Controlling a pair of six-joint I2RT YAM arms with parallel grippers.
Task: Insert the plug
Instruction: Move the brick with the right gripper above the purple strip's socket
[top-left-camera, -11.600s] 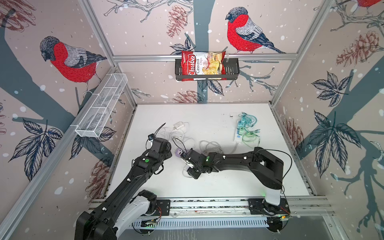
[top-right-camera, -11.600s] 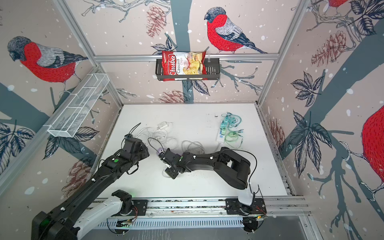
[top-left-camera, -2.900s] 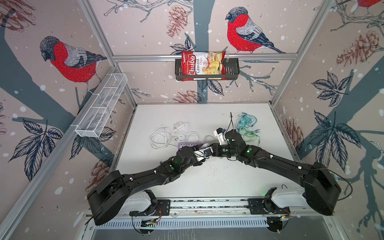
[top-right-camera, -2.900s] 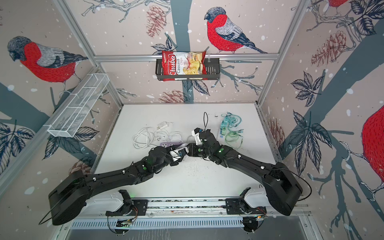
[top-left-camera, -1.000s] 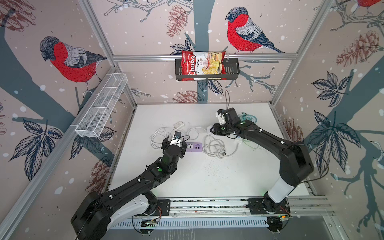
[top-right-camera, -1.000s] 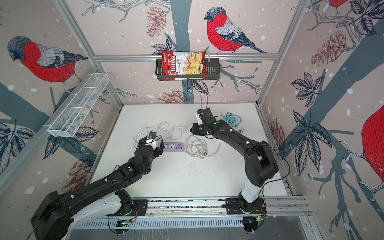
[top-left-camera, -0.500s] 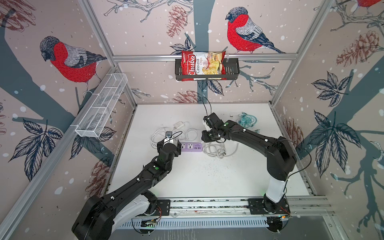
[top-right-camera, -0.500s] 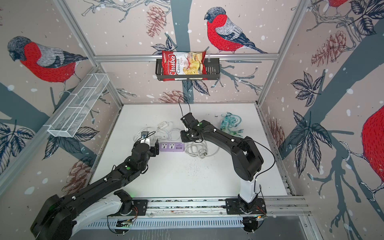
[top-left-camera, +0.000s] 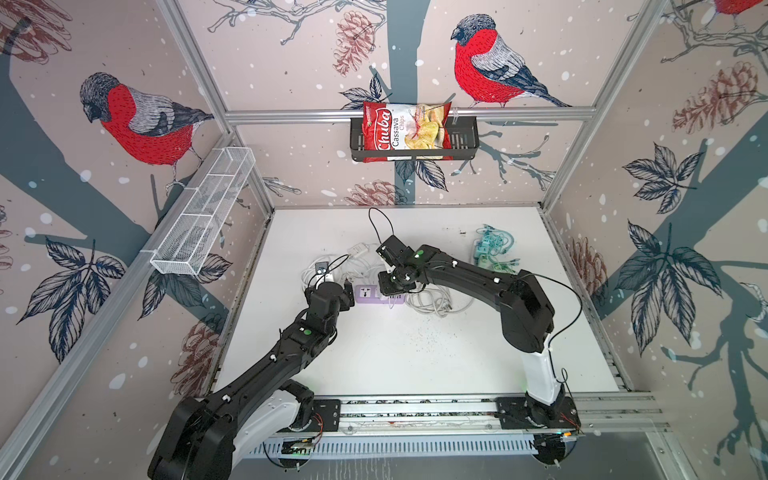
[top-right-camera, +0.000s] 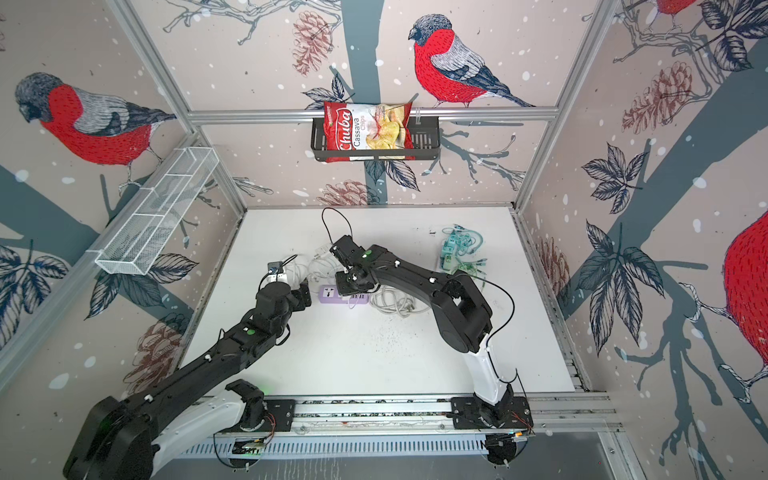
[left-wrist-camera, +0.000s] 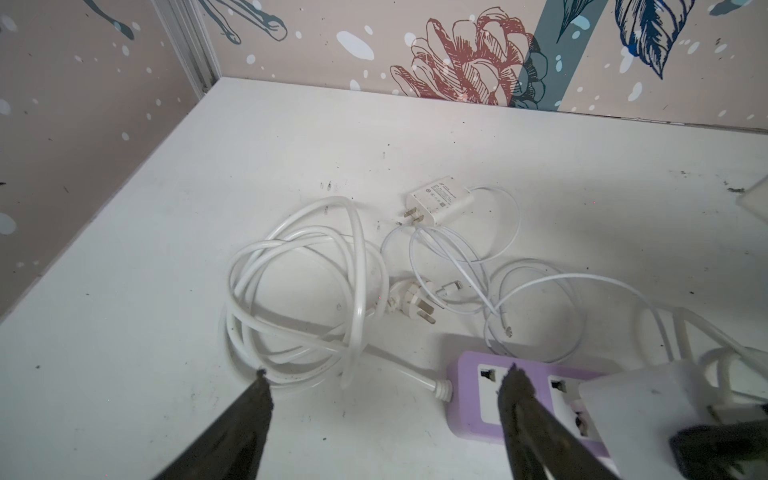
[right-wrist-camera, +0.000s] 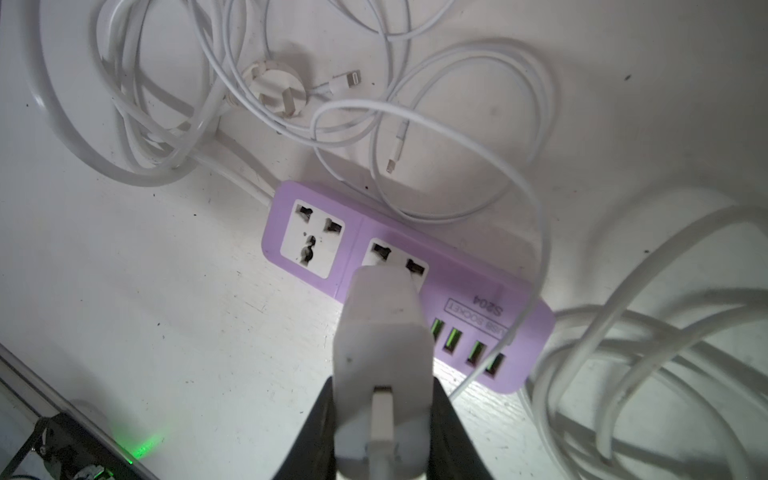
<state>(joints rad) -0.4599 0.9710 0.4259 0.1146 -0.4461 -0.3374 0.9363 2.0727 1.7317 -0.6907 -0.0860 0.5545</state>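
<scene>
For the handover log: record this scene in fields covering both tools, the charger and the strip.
right tool: shut on charger
left tool: open, empty, by cord end of strip
charger: at the socket nearer the USB ports; seating unclear
other socket: free
three-pin plug: lying loose, unplugged

This is a robotics lab test cell. An aluminium-profile frame (top-left-camera: 291, 115) boxes in a white tabletop (top-left-camera: 415, 353), and its panels are papered with bullfinch wallpaper (top-left-camera: 141, 120). A black left arm (top-left-camera: 291, 345) and right arm (top-left-camera: 469, 278) stand on a mounting rail (top-left-camera: 415, 405) at the 6 o'clock edge. Props are staged around them: a chips bag (top-left-camera: 405, 131) in a black wire basket (top-left-camera: 463, 137) at 12 o'clock, a white mesh shelf (top-left-camera: 203, 216) at 10 o'clock, and a purple power strip (top-left-camera: 368, 293) mid-table.
</scene>
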